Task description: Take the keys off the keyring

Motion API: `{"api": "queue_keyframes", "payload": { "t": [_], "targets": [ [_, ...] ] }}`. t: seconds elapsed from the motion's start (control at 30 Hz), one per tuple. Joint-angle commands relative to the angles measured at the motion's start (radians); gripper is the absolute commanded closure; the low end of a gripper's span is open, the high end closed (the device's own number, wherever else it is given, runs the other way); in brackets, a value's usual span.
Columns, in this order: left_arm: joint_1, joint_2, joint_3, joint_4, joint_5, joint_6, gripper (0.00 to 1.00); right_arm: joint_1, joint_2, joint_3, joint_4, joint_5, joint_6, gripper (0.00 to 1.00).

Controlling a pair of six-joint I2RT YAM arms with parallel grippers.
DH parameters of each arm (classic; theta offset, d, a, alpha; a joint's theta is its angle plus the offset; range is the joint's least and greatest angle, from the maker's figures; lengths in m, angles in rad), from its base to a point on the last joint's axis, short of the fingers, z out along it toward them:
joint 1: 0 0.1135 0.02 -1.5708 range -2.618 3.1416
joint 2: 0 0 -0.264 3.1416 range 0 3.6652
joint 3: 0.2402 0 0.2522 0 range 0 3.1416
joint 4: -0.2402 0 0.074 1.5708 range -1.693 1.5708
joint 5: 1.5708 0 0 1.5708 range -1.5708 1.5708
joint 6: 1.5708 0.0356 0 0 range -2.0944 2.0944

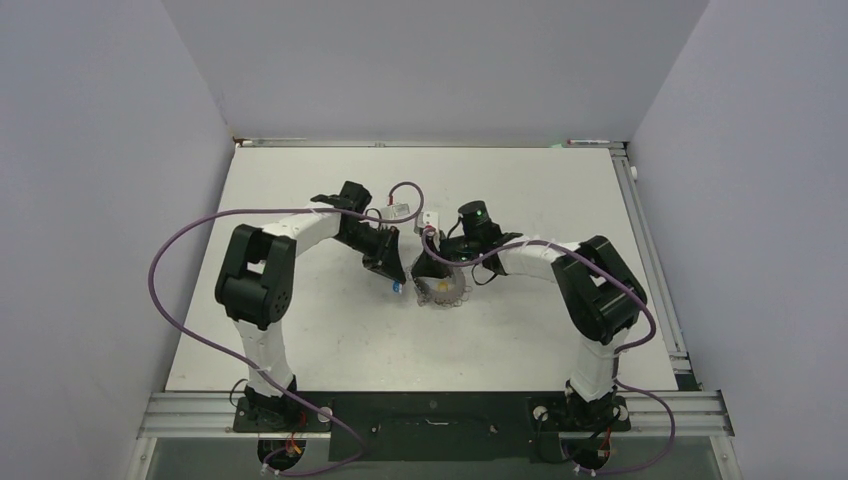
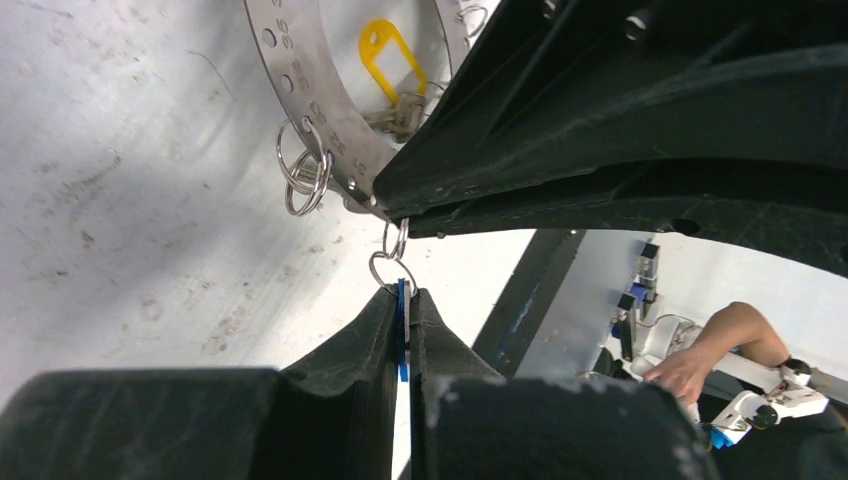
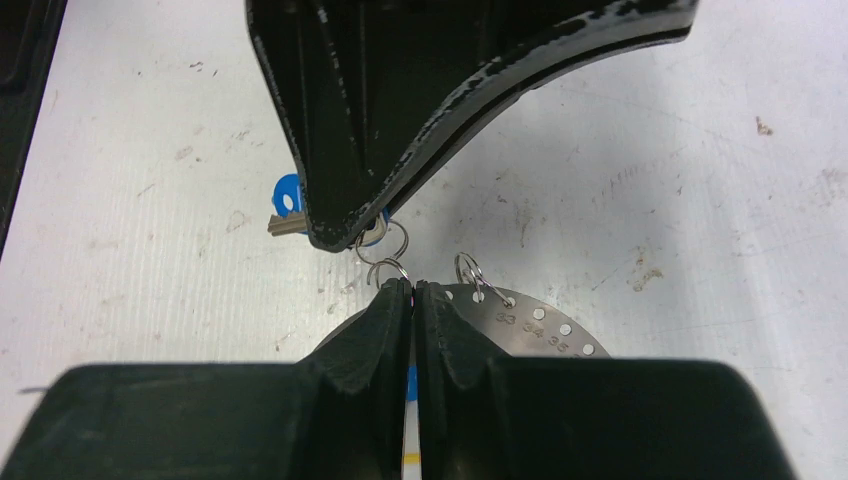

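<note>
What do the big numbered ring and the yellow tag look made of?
The large flat grey ring with punched holes looks like brushed metal: dull sheen, stamped numbers. The yellow oblong tag is probably plastic: opaque, even colour, no metallic shine.

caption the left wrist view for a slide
Left claw pinches a blue tag linked to the keyring held by right claw

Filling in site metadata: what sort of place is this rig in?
Probably a lab data-collection cell: white table boxed in by plain panel walls, aluminium rail at its near edge, a person's hand beyond the table.
</note>
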Motion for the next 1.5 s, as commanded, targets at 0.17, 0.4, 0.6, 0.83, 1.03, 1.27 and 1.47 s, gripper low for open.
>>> {"api": "queue_keyframes", "payload": {
  "t": [0.17, 0.4, 0.6, 0.83, 1.03, 1.27, 1.47],
  "targets": [
    [0.021, -0.117, -0.05, 0.069, 0.15, -0.185, 1.0, 0.013, -0.127, 0.094, -0.245, 0.091, -0.304, 0.76],
    [0.051, -0.124, -0.074, 0.13, 0.212, -0.384, 1.0, -0.044, -0.218, 0.103, -0.254, 0.119, -0.15, 0.46],
    [0.058, -0.183, -0.154, 0.342, 0.238, -0.674, 1.0, -0.056, -0.289, 0.097, -0.294, 0.165, -0.058, 0.45],
    [0.098, -0.305, -0.308, 0.547, 0.158, -1.084, 1.0, -0.065, -0.316, 0.08, -0.23, 0.169, 0.091, 0.46],
    [0.169, -0.374, -0.436, 0.781, 0.152, -1.45, 1.0, -0.091, -0.297, 0.109, -0.233, 0.156, 0.105, 0.47],
    [0.197, -0.477, -0.497, 0.84, 0.084, -1.7, 1.0, -0.085, -0.269, 0.158, -0.184, 0.17, 0.213, 0.5],
    [0.201, -0.52, -0.513, 0.903, 0.029, -1.863, 1.0, -0.086, -0.265, 0.277, -0.427, 0.217, 0.112, 0.48]
  ]
}}
